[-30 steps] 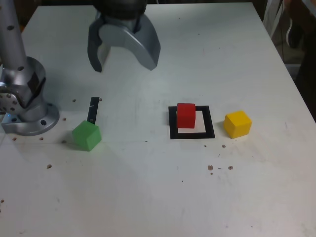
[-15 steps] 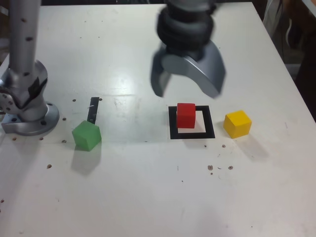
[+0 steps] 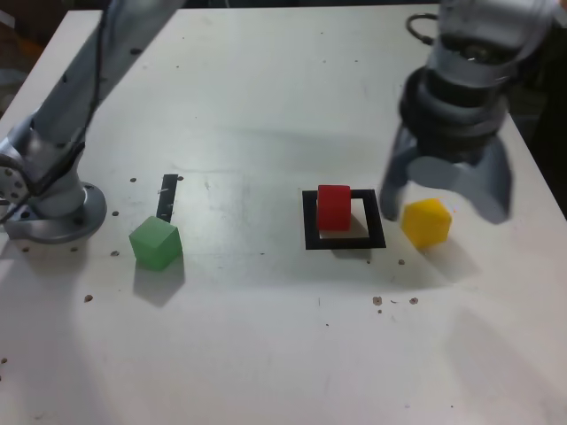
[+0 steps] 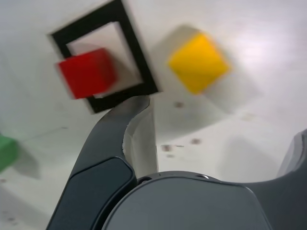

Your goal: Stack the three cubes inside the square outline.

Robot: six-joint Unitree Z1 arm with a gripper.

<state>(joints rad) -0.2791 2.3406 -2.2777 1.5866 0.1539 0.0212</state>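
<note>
Yellow cube [image 3: 426, 221] sits on our desk [image 3: 221, 354], right of the square outline [image 3: 311, 223] in the exterior view; red [image 3: 334, 208] overlaps its left side, green [image 3: 156, 243] lies far left. Our tool [image 3: 444, 215] gapes wide, empty. We should centre it, turn it square to yellow's slanted faces, then descend; being cubic, yellow has no long axis.

Jaws [image 3: 448, 208] now farther toward the exterior view's right, near the yellow cube [image 3: 426, 223].
</note>
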